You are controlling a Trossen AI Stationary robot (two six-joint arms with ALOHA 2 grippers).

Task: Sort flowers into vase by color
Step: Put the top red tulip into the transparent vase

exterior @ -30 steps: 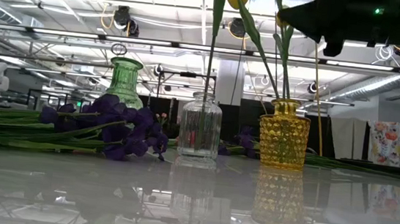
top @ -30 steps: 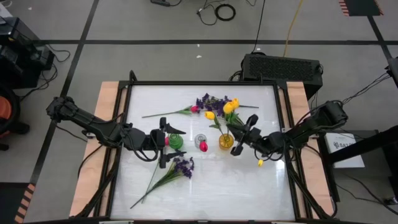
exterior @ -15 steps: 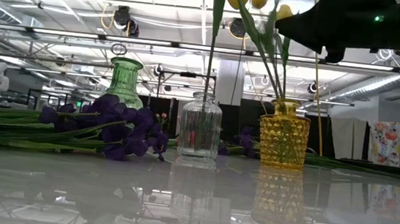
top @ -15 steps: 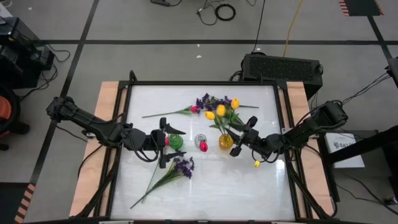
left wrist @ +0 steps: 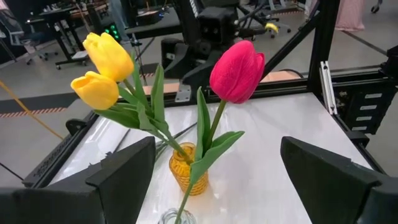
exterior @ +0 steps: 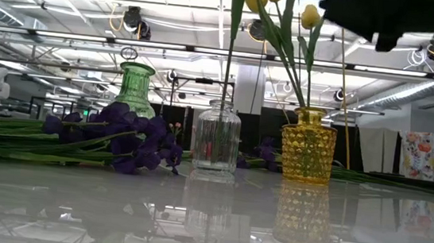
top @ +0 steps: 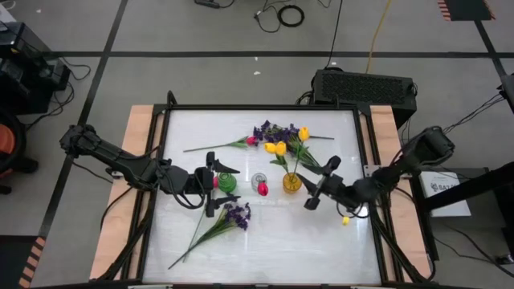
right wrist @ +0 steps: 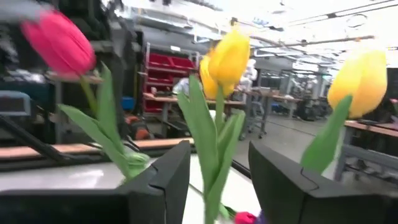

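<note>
Near the worktop's middle, yellow tulips (top: 281,148) stand in the yellow vase (top: 291,182), the right gripper (top: 317,186) just beside it with fingers parted and empty, while the left gripper (top: 210,183), wide open, holds nothing by the green vase (top: 227,181).

Yellow tulips (top: 279,148) upright in amber vase (top: 291,182). Pink-red tulip (top: 262,189) upright in clear vase (exterior: 217,140). Green vase (top: 227,181) beside it. Purple sprig (top: 235,214) flat on worktop near green vase. More purple, pink flowers (top: 275,131) lie at far side.
</note>
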